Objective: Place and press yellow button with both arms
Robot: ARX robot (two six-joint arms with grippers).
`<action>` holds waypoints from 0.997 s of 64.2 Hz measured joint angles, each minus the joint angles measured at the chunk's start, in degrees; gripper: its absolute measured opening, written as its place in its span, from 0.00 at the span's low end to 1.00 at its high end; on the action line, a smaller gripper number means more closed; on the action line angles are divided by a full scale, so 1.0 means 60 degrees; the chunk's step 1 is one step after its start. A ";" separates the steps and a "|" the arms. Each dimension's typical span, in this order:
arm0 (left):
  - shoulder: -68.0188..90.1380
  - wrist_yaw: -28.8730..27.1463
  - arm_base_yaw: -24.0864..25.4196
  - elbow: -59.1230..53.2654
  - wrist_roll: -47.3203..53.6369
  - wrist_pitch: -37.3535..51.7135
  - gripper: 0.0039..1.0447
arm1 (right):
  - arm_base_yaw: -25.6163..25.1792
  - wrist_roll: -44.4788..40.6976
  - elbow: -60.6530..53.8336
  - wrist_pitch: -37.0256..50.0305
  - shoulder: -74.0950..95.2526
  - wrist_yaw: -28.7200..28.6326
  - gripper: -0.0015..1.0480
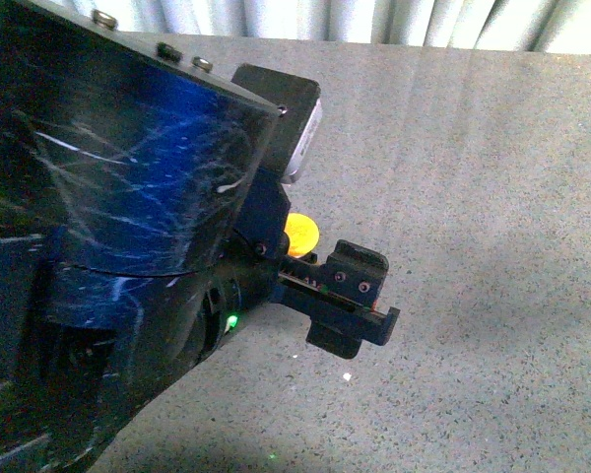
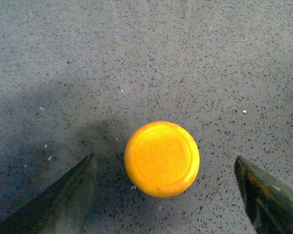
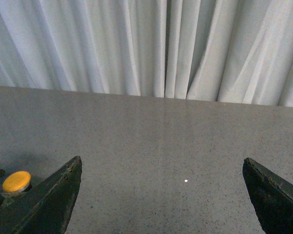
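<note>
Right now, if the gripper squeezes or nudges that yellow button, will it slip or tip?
The yellow button has a smooth, rounded cap, so a pinch would probably slip. From above the cap hides whatever stands beneath, so its footing seems narrow; a sideways nudge might tip it.

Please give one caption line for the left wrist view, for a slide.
Open left end effector frames the yellow button, one finger clear on each side, on the speckled grey table.

Glossy dark blue arm (image 1: pixel 128 197), green light (image 1: pixel 231 321), silver screws (image 1: pixel 167 49)
</note>
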 joint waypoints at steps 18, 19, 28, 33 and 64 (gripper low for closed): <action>-0.2532 0.0124 0.0685 -0.1355 -0.0266 -0.0179 0.91 | 0.0000 0.0000 0.0000 0.0000 0.0000 0.0000 0.91; -0.2772 0.0138 0.0790 -0.1501 -0.0266 -0.0219 0.91 | 0.0000 0.0000 0.0000 0.0000 0.0000 0.0000 0.91; -0.4543 0.0568 0.1738 -0.2328 -0.0408 -0.0852 0.91 | 0.0000 0.0000 0.0000 0.0000 0.0000 -0.0004 0.91; -0.5311 -0.0568 0.2302 -0.3115 -0.0029 0.0477 0.84 | 0.0000 0.0000 0.0000 0.0000 0.0000 0.0015 0.91; -1.2801 0.1577 0.6728 -0.5475 0.1475 -0.1617 0.01 | 0.0670 -0.0561 0.2787 -0.2736 0.5129 0.0233 0.91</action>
